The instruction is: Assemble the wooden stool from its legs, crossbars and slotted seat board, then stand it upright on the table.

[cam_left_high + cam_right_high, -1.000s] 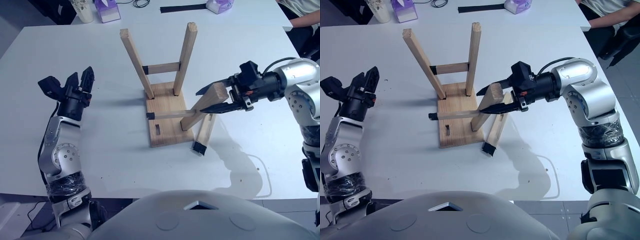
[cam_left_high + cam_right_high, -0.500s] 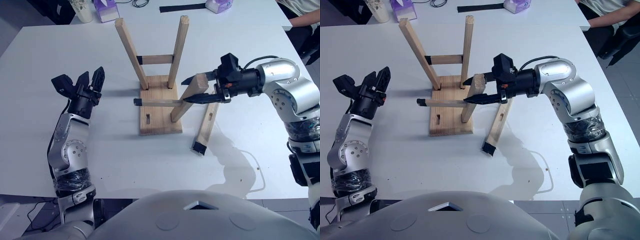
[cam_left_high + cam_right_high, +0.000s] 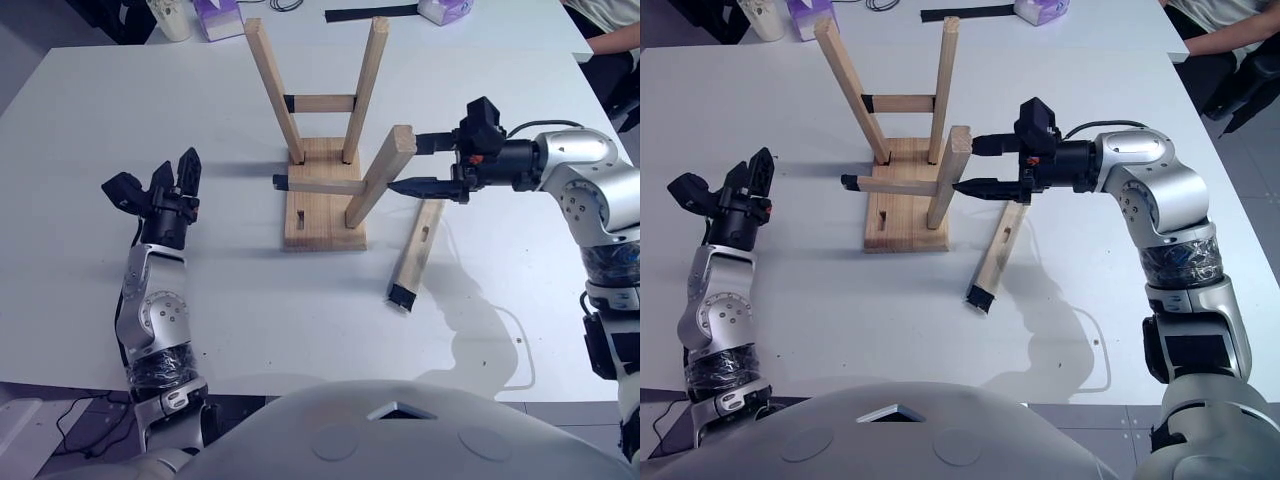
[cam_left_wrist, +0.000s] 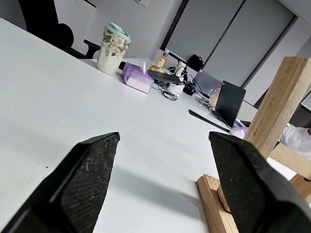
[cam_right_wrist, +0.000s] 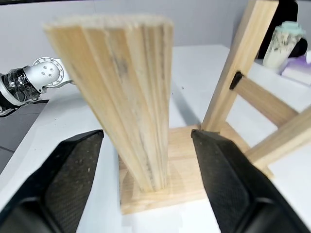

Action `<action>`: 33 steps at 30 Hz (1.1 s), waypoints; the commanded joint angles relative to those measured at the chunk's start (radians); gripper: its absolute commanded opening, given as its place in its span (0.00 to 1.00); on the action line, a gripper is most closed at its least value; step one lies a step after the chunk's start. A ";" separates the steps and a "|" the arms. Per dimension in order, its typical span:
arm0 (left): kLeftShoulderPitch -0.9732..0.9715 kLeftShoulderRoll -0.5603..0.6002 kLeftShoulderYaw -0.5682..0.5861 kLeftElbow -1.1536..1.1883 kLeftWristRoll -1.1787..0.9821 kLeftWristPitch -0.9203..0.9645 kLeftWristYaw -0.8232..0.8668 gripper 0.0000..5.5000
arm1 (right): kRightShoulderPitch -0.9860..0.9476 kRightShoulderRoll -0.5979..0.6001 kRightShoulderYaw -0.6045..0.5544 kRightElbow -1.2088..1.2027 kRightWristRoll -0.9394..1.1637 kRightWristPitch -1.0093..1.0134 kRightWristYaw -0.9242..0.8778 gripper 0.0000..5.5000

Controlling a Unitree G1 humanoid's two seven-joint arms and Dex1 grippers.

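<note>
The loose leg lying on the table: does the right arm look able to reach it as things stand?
Probably yes. The loose leg lies flat close by the right gripper, with nothing on top of it. The jaws stand open around the slanted leg, so the arm would first have to draw back.

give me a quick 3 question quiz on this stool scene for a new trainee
1. True or false: the right gripper is shut on the third leg.
2. How many legs stand in the seat board? A: two. B: three. C: four.
3. Fill in: the loose leg lies flat on the table, on the robot's ____ side of the board.

Key
1. False: the fingers are open on either side of the leg's top, not touching it.
2. B
3. right
</note>
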 commanded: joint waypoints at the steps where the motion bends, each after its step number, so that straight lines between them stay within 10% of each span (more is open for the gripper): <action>1: 0.068 -0.026 0.024 -0.027 0.004 -0.017 0.029 0.62 | 0.158 -0.151 0.060 -0.063 -0.184 -0.137 0.055 0.61; 21: 0.164 -0.064 -0.046 -0.114 0.010 0.067 0.080 0.62 | 0.193 0.001 0.483 -0.223 -0.710 -0.265 -0.130 0.61; 33: 0.187 -0.132 -0.066 -0.090 0.029 -0.016 0.082 0.62 | 0.291 -0.242 0.252 -0.230 -0.660 -0.371 -0.068 0.61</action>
